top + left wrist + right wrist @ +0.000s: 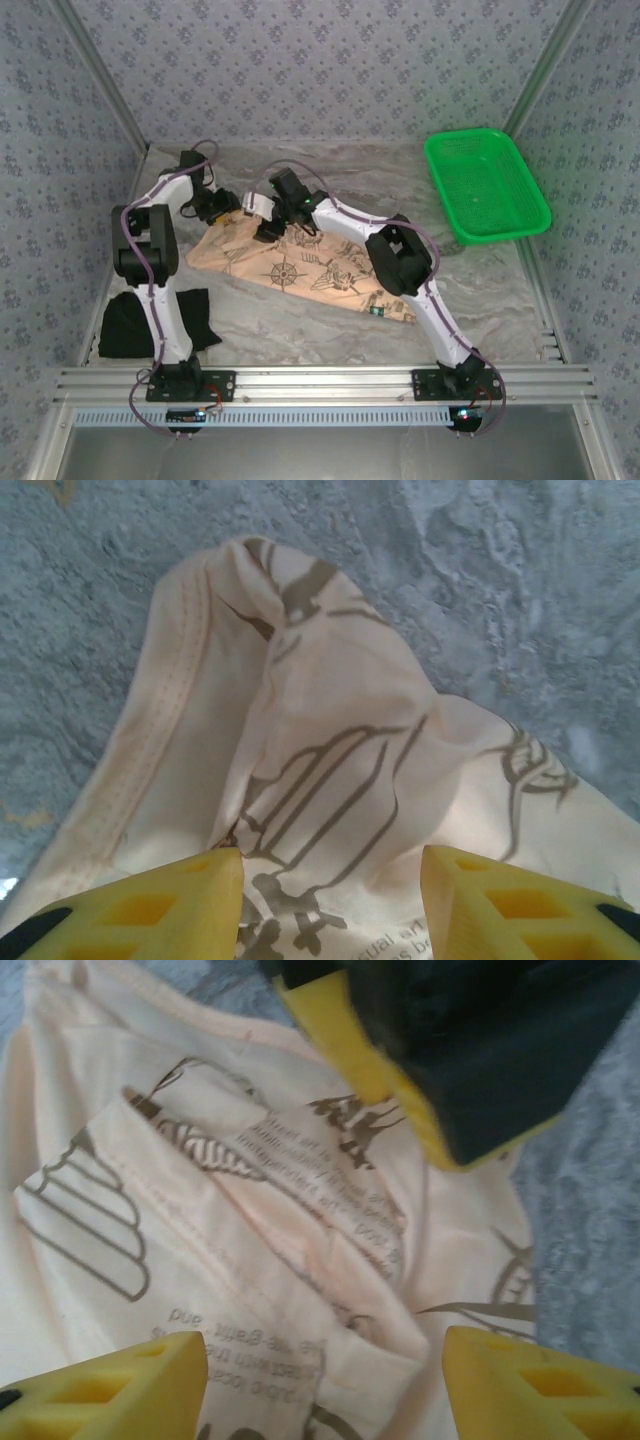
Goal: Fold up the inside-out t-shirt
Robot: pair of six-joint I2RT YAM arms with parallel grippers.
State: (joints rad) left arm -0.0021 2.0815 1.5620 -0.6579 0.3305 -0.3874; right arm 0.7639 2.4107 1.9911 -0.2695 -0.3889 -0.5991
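The inside-out t-shirt (300,268) lies crumpled on the marble table, peach-tan with dark compass and ship drawings. Both grippers hover over its far-left corner. My left gripper (216,206) is open, and its yellow fingers straddle a raised fold of the shirt (330,710) near a stitched hem. Just to its right, my right gripper (271,228) is also open, with wrinkled printed fabric (250,1210) and a seam below its spread fingers. A yellow finger (345,1045) of the left gripper shows close ahead in the right wrist view. Neither pair of jaws is closed on cloth.
A green mesh basket (487,185) sits at the back right. A plain black folded garment (125,325) lies at the front left beside the left arm's base. Patterned walls close in three sides, and an aluminium rail (320,382) runs along the front edge.
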